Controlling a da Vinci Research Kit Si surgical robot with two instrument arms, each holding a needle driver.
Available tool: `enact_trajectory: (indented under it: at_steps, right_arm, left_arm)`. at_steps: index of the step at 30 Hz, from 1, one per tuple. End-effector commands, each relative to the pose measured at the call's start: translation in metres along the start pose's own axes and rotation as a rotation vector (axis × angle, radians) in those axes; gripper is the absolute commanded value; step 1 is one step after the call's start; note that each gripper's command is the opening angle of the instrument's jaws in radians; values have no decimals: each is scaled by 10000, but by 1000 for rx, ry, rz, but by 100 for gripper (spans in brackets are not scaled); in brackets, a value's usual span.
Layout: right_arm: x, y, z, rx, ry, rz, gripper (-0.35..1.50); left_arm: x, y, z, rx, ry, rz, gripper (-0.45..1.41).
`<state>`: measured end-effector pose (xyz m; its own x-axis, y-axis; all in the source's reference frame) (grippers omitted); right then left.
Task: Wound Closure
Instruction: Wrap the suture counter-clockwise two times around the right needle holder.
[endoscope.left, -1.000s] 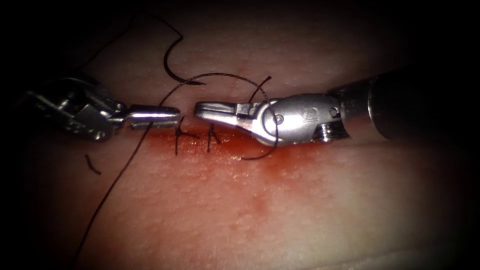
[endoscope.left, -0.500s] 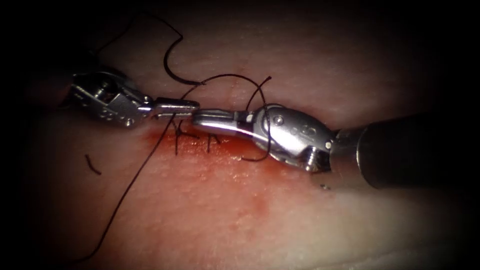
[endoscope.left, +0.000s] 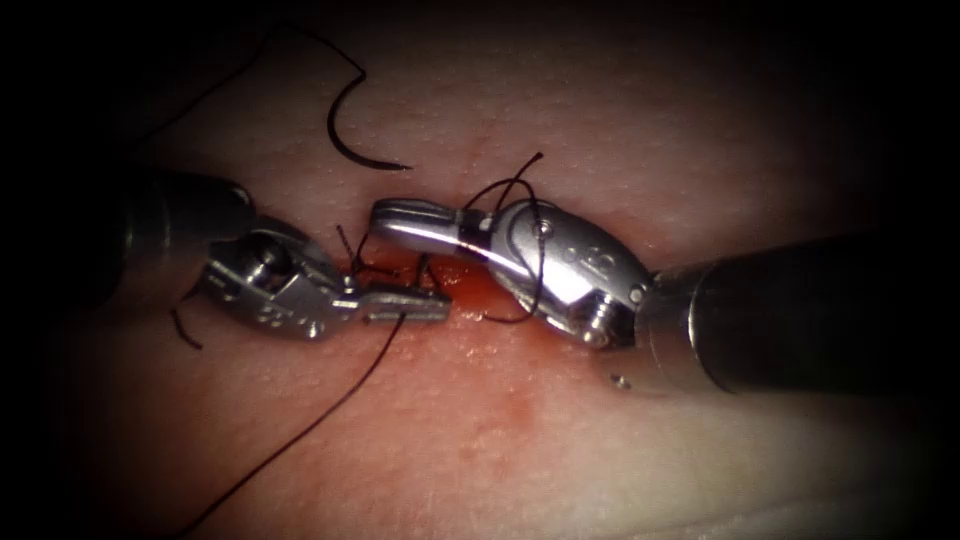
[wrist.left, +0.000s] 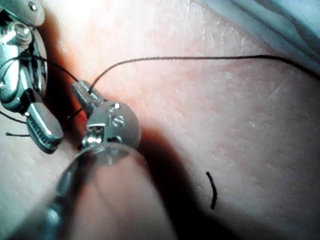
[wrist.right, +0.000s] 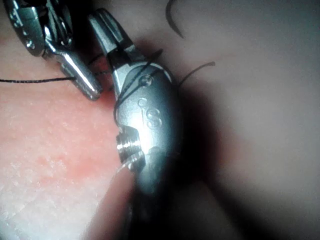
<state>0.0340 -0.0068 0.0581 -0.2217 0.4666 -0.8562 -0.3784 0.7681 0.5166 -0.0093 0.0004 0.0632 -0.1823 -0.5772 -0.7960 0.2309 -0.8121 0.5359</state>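
**Thread looped on right tool, needle lying free**

Pale tissue (endoscope.left: 560, 440) fills the field, dark at its far edge, with a horizontal cut (endoscope.left: 470, 295) across the middle stained by red fluid (endoscope.left: 500, 400). Two stitches (endoscope.left: 385, 268) already cross the cut, their short ends standing up.

The needle (endoscope.left: 345, 125) is one thin dark curve lying on the tissue above the cut, toward the far left corner, in no jaws and not in the tissue. Its arc opens rightward; its tip points right, over skin well above the cut.

One long thread (endoscope.left: 320, 420) runs from the near left edge up to the left tool (endoscope.left: 405, 303), whose jaws are closed on it just below the stitches. The left tool's long axis lies roughly level, tip pointing right.

The right tool (endoscope.left: 400, 220) points left over the cut, jaws together with nothing seen between them; thread loops around its body. One loose thread scrap (endoscope.left: 185, 330) lies left of the left tool.
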Motion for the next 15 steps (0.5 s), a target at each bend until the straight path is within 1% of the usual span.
enact_trajectory:
  at_steps: [1, 3, 6, 10, 11, 15]
  right_arm:
    - [-5, 0, 11, -10, 2, -8, 89]
    - [-5, 0, 14, -19, 2, -11, 96]
    - [-4, 2, 17, -66, 2, -17, 106]
    - [-4, 7, 16, -88, -10, -57, 105]
    - [-4, 9, 15, -92, -16, -78, 100]
    - [-9, 7, 14, -91, -24, -113, 98]
  left_arm:
    - [6, -1, 10, 0, 8, 2, -45]
    - [16, -1, 14, -9, 14, 5, -45]
    - [31, 7, 22, -27, 22, 17, -45]
    - [46, 13, 25, -49, 23, 28, -45]
    - [54, 12, 24, -50, 32, 30, -45]
    - [75, -2, 13, -51, 51, 40, -45]
